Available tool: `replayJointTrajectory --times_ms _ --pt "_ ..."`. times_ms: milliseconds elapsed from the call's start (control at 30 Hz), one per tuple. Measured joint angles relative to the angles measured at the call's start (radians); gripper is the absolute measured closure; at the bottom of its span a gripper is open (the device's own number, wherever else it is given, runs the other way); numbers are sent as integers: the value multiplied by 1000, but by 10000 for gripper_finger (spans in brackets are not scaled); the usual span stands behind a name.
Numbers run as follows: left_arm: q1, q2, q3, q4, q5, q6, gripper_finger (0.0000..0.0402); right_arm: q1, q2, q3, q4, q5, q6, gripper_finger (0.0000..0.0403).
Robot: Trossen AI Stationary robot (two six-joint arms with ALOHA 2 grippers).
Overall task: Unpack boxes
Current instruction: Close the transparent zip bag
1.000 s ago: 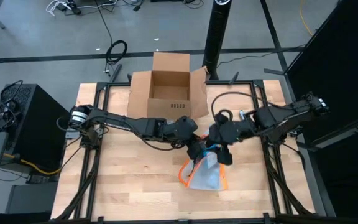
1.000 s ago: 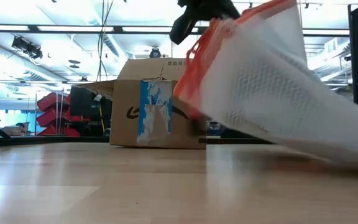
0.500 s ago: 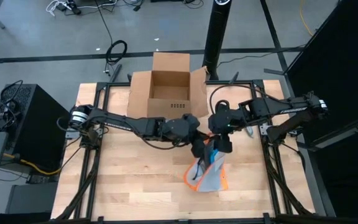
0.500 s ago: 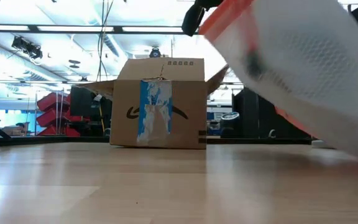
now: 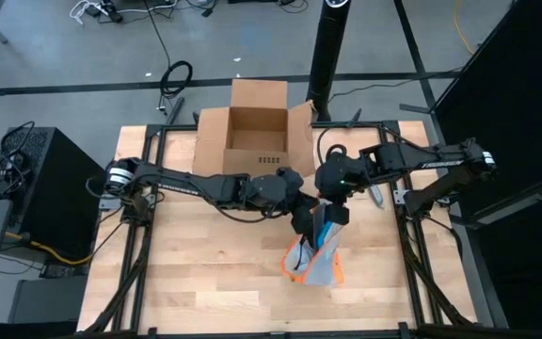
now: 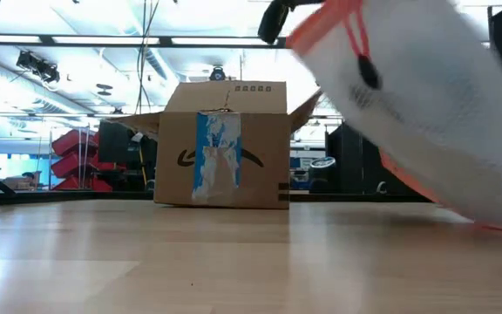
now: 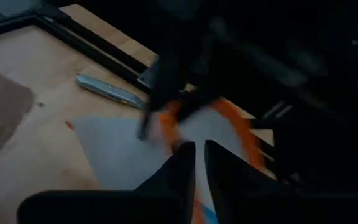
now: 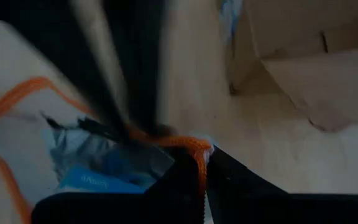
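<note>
The brown cardboard box [image 5: 257,132] stands open-topped at the table's far middle, its labelled side toward the low view [image 6: 223,148]. Nearer, at the table's middle, a clear plastic pouch with an orange edge [image 5: 314,266] hangs below both grippers and fills the right of the low view [image 6: 425,105]. My left gripper [image 5: 302,219] and my right gripper [image 5: 333,215] meet at the pouch's upper end, each shut on it. Something blue shows inside the pouch [image 8: 95,180]. My left gripper pinches the pouch's upper end [image 7: 178,134] between its two fingers, coming from the table's left and slanting down. The pouch hangs below it, tilted. My right gripper pinches the pouch's orange edge [image 8: 199,149] between its two fingers, coming from the right and slanting down, close beside the left gripper's fingers [image 8: 120,93].
A metal tool [image 5: 374,196] [image 7: 107,90] lies on the table at the right, beside the right arm. Bare wooden tabletop [image 5: 205,273] lies to the near left. The box's flaps [image 5: 210,127] stand open to both sides.
My right gripper has swung toward the left gripper and the pouch's upper end, and has shut on the orange edge. The pouch has turned from lying spread toward the near edge to hanging narrower below both grippers.
</note>
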Motion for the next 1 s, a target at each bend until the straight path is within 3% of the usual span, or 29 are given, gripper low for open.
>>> replayJointTrajectory --times_ms 300,500,733,1000 --pt "-36 -65 4 -128 27 37 292 -15 2 -3 -41 26 12 403" --pt "-174 -103 4 -391 13 45 283 -14 2 -4 -40 24 9 403" --pt "-312 -12 3 -385 -6 83 302 -14 1 -3 -39 16 9 403" --pt "-323 67 2 -365 -69 228 288 -7 1 -3 -39 -11 24 403"
